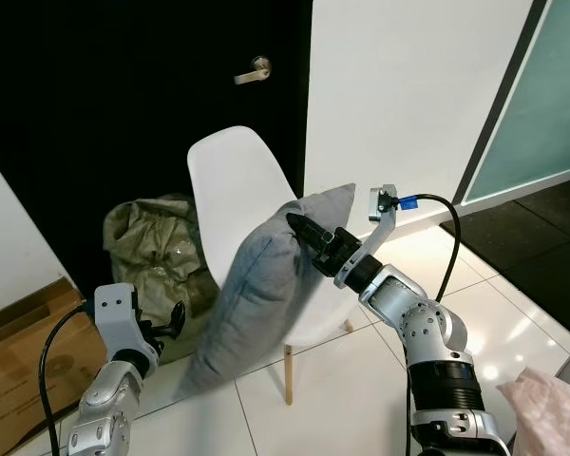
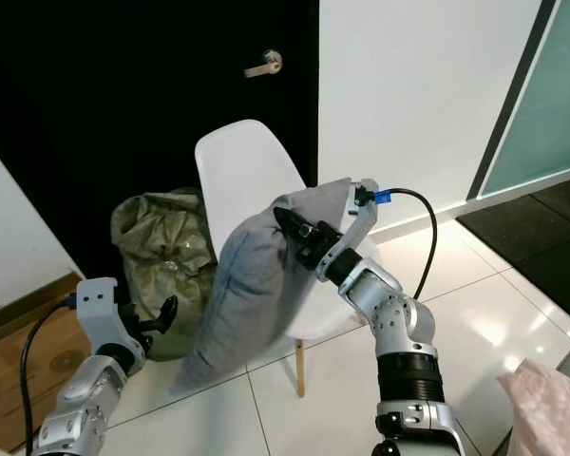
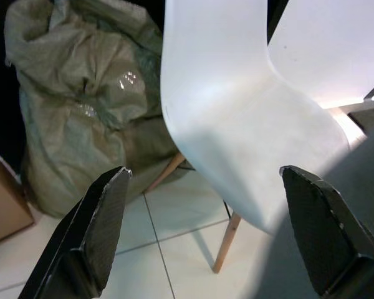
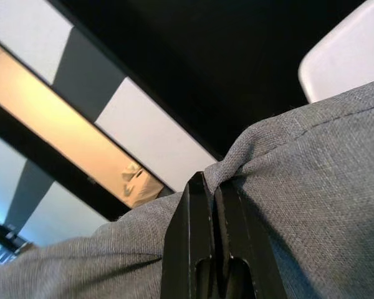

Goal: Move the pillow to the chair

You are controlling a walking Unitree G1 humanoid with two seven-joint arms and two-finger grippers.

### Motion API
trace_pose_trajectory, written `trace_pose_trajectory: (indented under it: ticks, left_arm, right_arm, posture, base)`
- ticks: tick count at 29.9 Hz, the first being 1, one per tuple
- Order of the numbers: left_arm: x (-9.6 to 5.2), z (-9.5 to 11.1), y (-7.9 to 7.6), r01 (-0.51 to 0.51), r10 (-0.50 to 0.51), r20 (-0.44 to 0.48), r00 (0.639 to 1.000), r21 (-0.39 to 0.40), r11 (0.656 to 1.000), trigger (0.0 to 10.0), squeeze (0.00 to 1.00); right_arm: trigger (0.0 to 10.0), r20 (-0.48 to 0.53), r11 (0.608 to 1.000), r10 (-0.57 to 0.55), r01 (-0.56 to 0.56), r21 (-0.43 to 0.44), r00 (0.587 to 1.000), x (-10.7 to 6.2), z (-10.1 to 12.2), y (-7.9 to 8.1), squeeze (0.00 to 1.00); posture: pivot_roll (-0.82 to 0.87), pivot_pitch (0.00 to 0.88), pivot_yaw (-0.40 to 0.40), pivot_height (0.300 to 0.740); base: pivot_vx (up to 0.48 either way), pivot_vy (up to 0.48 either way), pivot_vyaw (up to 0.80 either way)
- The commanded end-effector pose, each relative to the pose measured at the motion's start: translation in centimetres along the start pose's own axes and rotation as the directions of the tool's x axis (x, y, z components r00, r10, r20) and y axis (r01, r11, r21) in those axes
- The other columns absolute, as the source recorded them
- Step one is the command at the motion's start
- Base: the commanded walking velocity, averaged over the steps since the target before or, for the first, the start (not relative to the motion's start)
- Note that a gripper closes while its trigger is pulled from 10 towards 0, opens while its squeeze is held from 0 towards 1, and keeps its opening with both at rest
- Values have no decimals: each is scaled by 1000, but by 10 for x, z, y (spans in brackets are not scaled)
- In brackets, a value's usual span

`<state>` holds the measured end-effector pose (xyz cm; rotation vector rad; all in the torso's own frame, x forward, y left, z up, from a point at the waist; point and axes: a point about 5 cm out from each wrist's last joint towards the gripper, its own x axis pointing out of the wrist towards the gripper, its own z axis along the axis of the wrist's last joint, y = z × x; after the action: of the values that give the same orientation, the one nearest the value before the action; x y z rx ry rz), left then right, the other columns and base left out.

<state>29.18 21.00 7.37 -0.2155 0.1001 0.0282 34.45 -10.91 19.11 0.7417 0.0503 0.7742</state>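
Observation:
A grey pillow (image 1: pixel 256 294) hangs tilted in front of the white shell chair (image 1: pixel 233 176), its lower corner near the floor. My right gripper (image 1: pixel 299 228) is shut on the pillow's upper edge; the right wrist view shows its fingers (image 4: pixel 209 249) pinching a fold of the grey fabric (image 4: pixel 311 187). My left gripper (image 1: pixel 176 318) is low at the left, open and holding nothing, just beside the pillow's lower left edge. Between its fingers (image 3: pixel 93 230) the left wrist view shows the chair seat (image 3: pixel 249 137) and two wooden legs (image 3: pixel 226 243).
A stuffed olive sack (image 1: pixel 157 247) sits on the floor left of the chair, against a black door with a lever handle (image 1: pixel 252 69). A cardboard box (image 1: pixel 24 361) lies at the far left. Something pink (image 1: pixel 546 399) is at the lower right. White tiled floor lies ahead.

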Motion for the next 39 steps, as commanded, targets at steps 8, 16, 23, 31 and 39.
trace_pose_trajectory:
  ticks: [8, 16, 23, 31, 39]
  left_arm:
    - [-3, -2, 3, -1, 1, -15, 1000, 8, 1000, 10000, 0]
    - [-3, -1, 2, 4, -4, -14, 1000, 8, 1000, 10000, 0]
    - [-3, -1, 0, 7, -7, -17, 1000, 5, 1000, 10000, 0]
    - [-3, 0, 0, 10, -10, -15, 1000, 5, 1000, 10000, 0]
    - [-3, 1, -1, 12, -12, -14, 1000, 9, 1000, 10000, 0]
  right_arm:
    - [10000, 57, 999, 26, -24, -38, 998, 7, 13, 7, 0]
    - [10000, 62, 999, 25, -23, -36, 998, 7, 14, 7, 0]
    - [10000, 65, 999, 23, -21, -35, 998, 8, 13, 7, 0]
    - [10000, 50, 999, 14, -11, -46, 999, 9, 12, 6, 0]
    - [10000, -13, 997, -42, 41, -71, 999, 12, 5, -1, 0]
  posture:
    - [-116, 41, 10, 740]
    - [-113, 43, 9, 740]
    - [-113, 41, 10, 740]
    - [-112, 39, 9, 740]
    - [-110, 32, 5, 740]
  base:
    - [319, 0, 0]
    - [330, 0, 0]
    - [329, 0, 0]
    - [330, 0, 0]
    - [329, 0, 0]
